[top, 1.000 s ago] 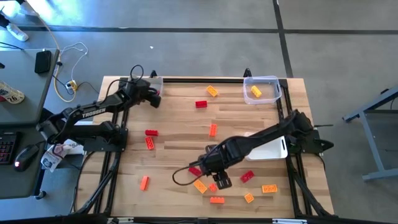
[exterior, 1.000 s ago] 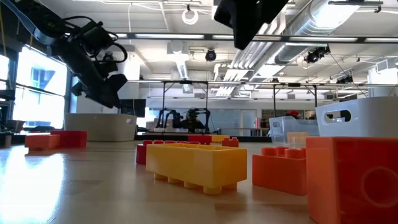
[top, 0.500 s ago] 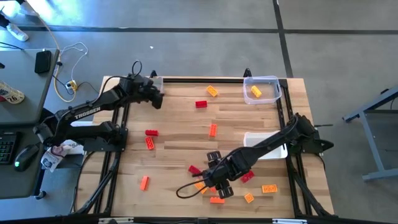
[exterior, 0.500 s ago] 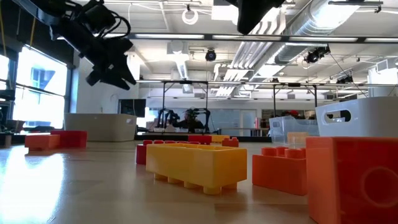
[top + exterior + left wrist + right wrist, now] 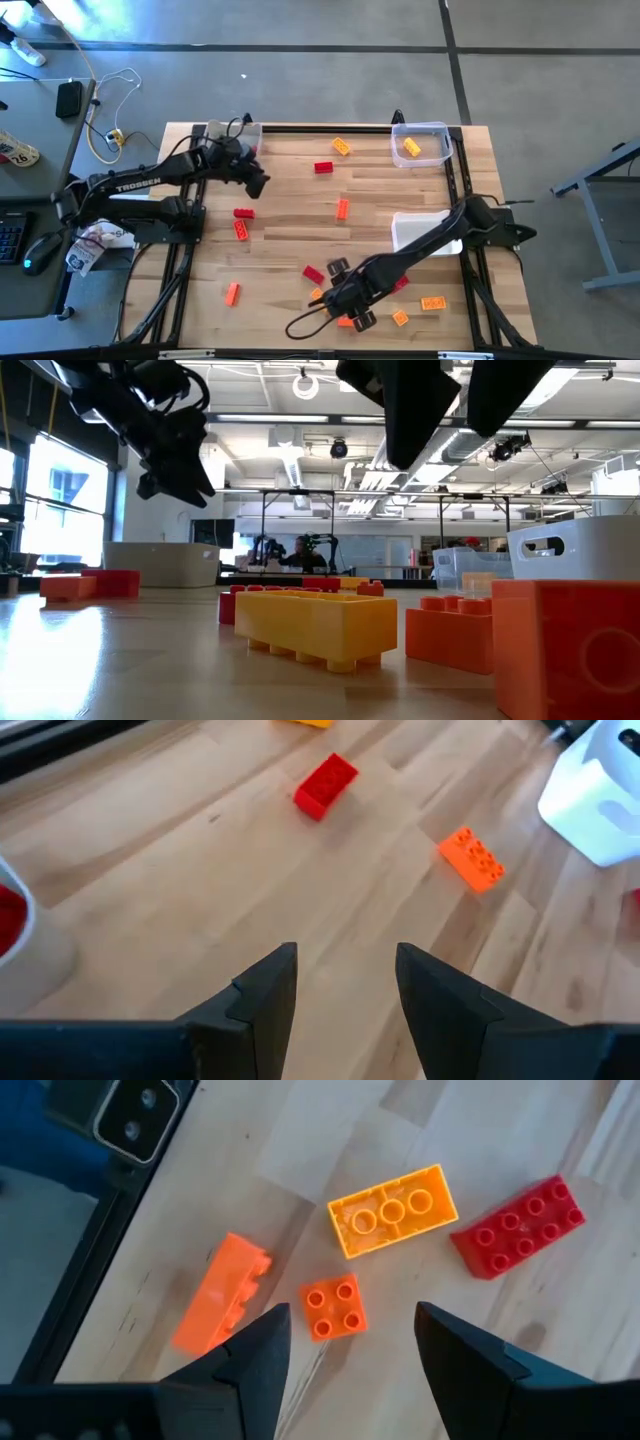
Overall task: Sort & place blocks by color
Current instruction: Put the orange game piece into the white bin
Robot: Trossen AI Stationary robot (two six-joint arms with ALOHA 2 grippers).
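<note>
**Entry: right gripper poised over the near-edge cluster, pick not yet made**

- Right gripper point(image 5: 345, 1345): held above the table's near edge, jaws parted and empty. Seen between them from the wrist: a small square orange block point(image 5: 333, 1308); beside it a long orange block point(image 5: 219, 1292), a yellow-orange block point(image 5: 393, 1210) and a red block point(image 5: 518, 1226), all close together but apart.
- Left gripper point(image 5: 345, 990): carried over the far-left part of the table, jaws parted, nothing held. A red block point(image 5: 325, 786) and an orange block point(image 5: 472, 860) are seen ahead of it on the wood.
- Blocks at large: scattered over the table point(image 5: 280, 200); one yellow-orange block point(image 5: 411, 147) already lies in the clear bin point(image 5: 421, 129) at the far right corner. A white bin point(image 5: 420, 235) stands by the right edge.
- Handling advice: the descent is best made straight down onto the square block, fingers squared to its flat sides, so that the neighbours are not nudged. Closure is best delayed until the fingertips are nearly at the wood. Sorting is judged to be at an early stage.
</note>
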